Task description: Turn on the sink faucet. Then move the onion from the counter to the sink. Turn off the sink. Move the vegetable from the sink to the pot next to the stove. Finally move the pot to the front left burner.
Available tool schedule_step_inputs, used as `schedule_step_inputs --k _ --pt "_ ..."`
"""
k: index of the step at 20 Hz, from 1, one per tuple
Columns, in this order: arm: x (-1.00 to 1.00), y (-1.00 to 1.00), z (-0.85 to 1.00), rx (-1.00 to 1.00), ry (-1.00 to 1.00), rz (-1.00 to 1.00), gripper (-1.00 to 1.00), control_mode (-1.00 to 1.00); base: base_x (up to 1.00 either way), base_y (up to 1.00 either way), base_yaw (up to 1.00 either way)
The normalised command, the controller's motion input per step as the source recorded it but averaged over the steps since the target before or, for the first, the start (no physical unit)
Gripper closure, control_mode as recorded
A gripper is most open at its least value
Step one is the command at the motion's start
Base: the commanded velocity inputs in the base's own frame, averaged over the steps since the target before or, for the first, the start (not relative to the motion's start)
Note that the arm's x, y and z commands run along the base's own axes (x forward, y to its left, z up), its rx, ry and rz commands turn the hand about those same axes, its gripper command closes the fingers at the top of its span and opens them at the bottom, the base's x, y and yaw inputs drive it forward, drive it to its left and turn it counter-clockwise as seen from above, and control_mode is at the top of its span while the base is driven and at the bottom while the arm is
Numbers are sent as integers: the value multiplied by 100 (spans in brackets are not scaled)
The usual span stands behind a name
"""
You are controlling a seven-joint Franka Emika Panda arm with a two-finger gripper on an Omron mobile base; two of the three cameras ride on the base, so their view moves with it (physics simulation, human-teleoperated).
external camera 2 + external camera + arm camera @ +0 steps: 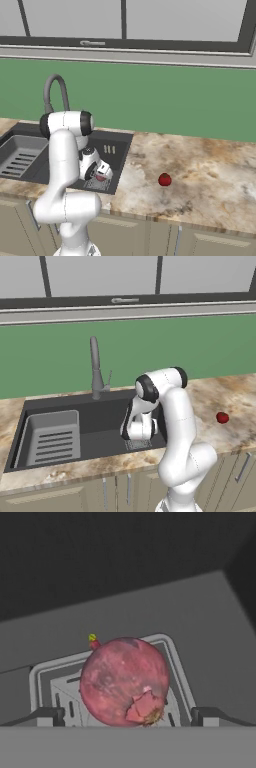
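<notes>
Reddish and mottled, the onion (pixel 122 679) sits on the square drain grate (pixel 173 657) at the near right of the sink (pixel 100 416). The gripper (pixel 127 714) is down in the basin with its jaws spread wide; a dark finger tip (pixel 50 716) stands clear of the onion on each side, so nothing is grasped. To the left lies the lighter grey slotted tray insert (pixel 52 438). The sink faucet (pixel 95 368) rises at the far edge of the basin. Out to the right on the marbled counter (pixel 235 396), well apart from the sink, rests a second small red ball (pixel 222 417).
</notes>
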Motion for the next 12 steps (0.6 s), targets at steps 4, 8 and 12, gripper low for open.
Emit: schedule_step_inputs --k 4,8,12 --pt "0 -2 -10 0 0 0 -100 -100 0 0 0" --pt "0 -3 -10 0 0 0 -100 -100 0 0 0" --pt "0 0 -9 0 0 0 -100 -100 0 0 0"
